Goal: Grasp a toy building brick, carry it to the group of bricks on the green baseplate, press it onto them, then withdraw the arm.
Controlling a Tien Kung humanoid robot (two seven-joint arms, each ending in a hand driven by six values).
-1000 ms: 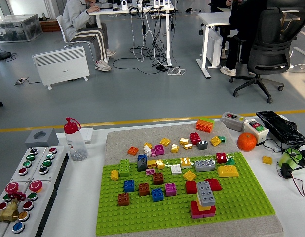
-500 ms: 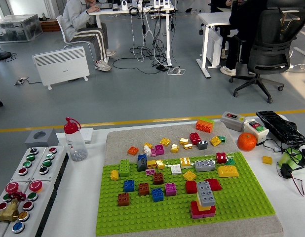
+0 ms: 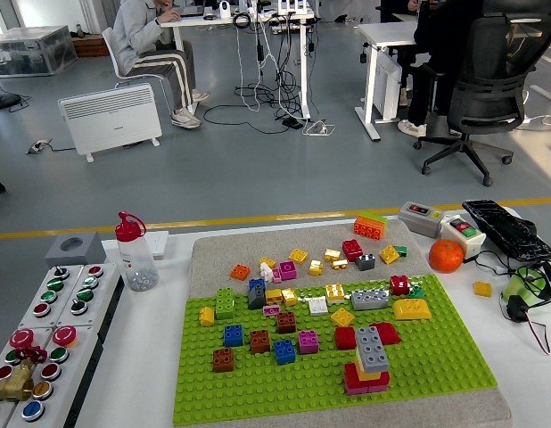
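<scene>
Neither of the robot's hands shows anywhere in the head view, so whether the fingers are apart or together cannot be told. The green baseplate (image 3: 418,357) lies on a grey felt mat (image 3: 213,245) on the white worktop (image 3: 142,357). Near the plate's front right stands the stacked group of bricks (image 3: 368,358): a grey brick on top, a yellow one under it, red and pink at the bottom, with a flat red brick (image 3: 347,337) just behind. Loose bricks are scattered over the plate's far half and the mat beyond, among them a lime green brick (image 3: 225,303), a blue brick (image 3: 233,335), two brown bricks (image 3: 224,359), a long grey brick (image 3: 369,300) and a yellow sloped brick (image 3: 411,309). An orange brick (image 3: 369,227) sits at the mat's far edge. Left of the mat stands a clear bottle with a red cap (image 3: 134,252), and beyond it a panel of round push buttons (image 3: 53,343). To the right lie an orange fruit (image 3: 446,256), a grey switch box (image 3: 420,218) and a black keyboard (image 3: 507,230). A single yellow brick (image 3: 482,289) sits apart on the worktop.
</scene>
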